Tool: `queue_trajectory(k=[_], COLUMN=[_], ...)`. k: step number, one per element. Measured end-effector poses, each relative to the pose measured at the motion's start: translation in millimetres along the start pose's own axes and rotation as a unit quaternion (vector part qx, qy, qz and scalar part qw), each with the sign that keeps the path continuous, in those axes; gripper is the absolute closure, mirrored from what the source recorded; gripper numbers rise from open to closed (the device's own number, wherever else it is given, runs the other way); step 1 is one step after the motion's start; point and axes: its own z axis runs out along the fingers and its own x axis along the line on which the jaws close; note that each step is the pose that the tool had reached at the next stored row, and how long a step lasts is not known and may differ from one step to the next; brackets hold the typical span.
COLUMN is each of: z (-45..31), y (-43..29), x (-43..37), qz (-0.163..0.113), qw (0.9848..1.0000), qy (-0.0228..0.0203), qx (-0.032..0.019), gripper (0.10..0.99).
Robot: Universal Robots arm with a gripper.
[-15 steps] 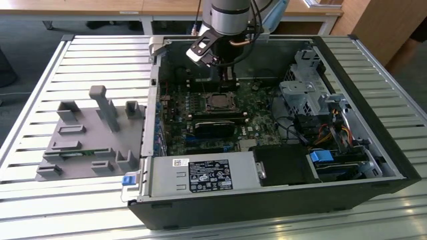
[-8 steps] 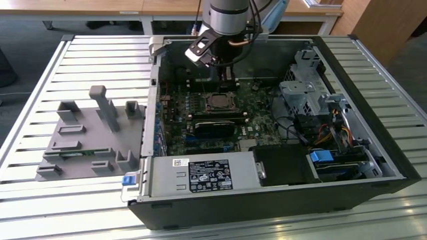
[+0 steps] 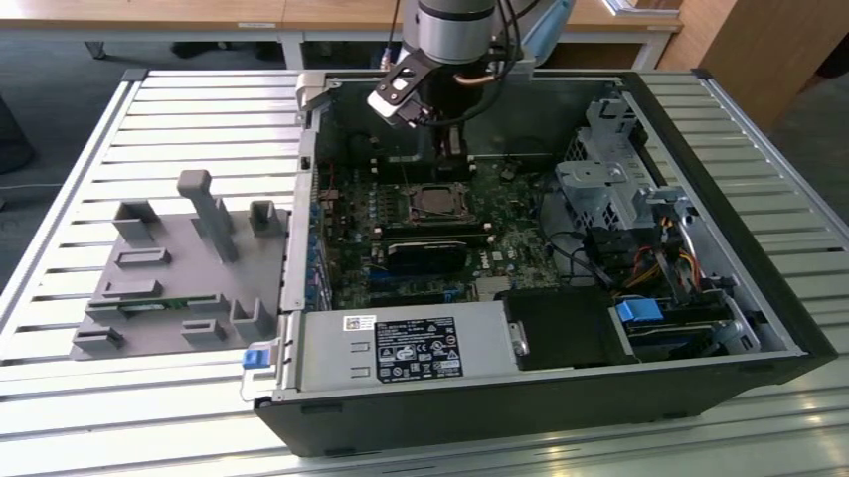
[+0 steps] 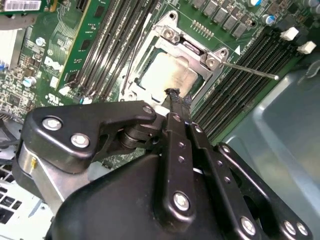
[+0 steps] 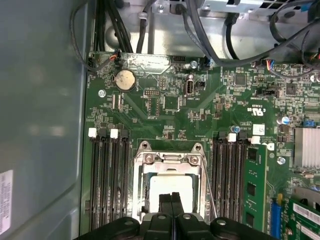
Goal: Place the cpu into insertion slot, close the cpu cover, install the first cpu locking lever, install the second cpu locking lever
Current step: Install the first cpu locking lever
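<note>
Because the cpu already lies flat in the insertion slot, its pale metal top square to the black rim, we judge the placing step done. In both wrist views the cpu cover looks folded down around it, its window framing the chip, which is what lets the frame bear on the chip's edges rather than its face. From one corner of the cover a thin locking lever juts out over the neighbouring memory slots. It seems to stand free of any catch, so we take it as not yet latched, and we cannot tell how the other lever sits. The gripper hangs directly over the chip with its two fingers pressed together and nothing visible between them. A closed tip like that suits pushing on the frame or a lever better than picking anything up. We cannot say whether the fingertips actually touch the cover or stop just above it. In the exterior view the arm reaches down at upper centre into the open computer case, over the green motherboard. On the exterior view's left, a grey parts fixture sits well apart on the slatted table, outside the work area.
</note>
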Motion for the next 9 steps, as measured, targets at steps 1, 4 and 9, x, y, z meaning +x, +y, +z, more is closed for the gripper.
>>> queue_trajectory(k=[1,4,9], z=[-1.9,-5.9,-14.3], y=[0.0,0.1,0.3], x=[-0.1,-0.3,-0.7], qz=[0.0,0.0,0.0], qw=[1.0,1.0,1.0], qy=[0.0001,0.0001,0.0002], qx=[0.0,0.0,0.0], gripper=[0.965,0.965,0.965])
